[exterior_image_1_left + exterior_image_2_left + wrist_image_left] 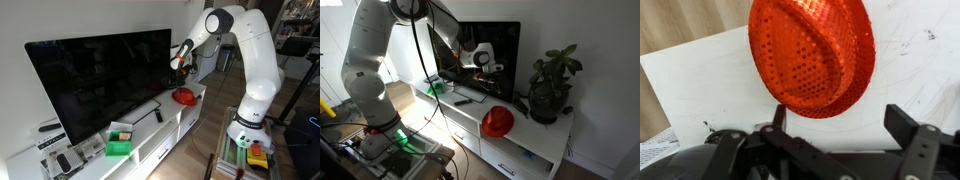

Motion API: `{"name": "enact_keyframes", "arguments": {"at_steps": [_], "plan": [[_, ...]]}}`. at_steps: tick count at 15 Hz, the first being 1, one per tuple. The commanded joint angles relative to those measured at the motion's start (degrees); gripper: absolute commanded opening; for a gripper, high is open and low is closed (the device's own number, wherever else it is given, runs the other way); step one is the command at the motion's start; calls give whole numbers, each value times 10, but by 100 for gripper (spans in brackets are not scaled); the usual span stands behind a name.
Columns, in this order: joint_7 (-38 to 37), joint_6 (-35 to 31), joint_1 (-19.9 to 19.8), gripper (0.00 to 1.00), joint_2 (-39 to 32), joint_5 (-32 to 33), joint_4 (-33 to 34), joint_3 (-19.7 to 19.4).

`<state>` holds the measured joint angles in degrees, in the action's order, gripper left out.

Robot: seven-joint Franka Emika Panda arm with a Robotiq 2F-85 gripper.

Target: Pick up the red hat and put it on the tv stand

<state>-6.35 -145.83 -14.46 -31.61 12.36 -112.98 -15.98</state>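
The red hat lies on the white tv stand near its end, next to the black TV. It also shows in an exterior view on the stand's top, and in the wrist view, sequined, resting on the white surface. My gripper hovers above the hat, apart from it. In the wrist view its two fingers are spread wide with nothing between them; the hat sits just beyond the fingertips.
A black TV stands on the cabinet. A dark potted plant stands at the stand's end beside the hat. A green box and remotes lie further along. A remote lies before the TV.
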Motion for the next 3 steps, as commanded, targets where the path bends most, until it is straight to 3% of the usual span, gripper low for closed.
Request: {"name": "enact_keyframes", "arguments": {"at_steps": [1,2,3], "plan": [[8,24,-1,100,63,-24,-47,-3],[4,13,3,100,23,-12,-13,-5],[4,17,3,100,33,-14,-19,-6]]}}
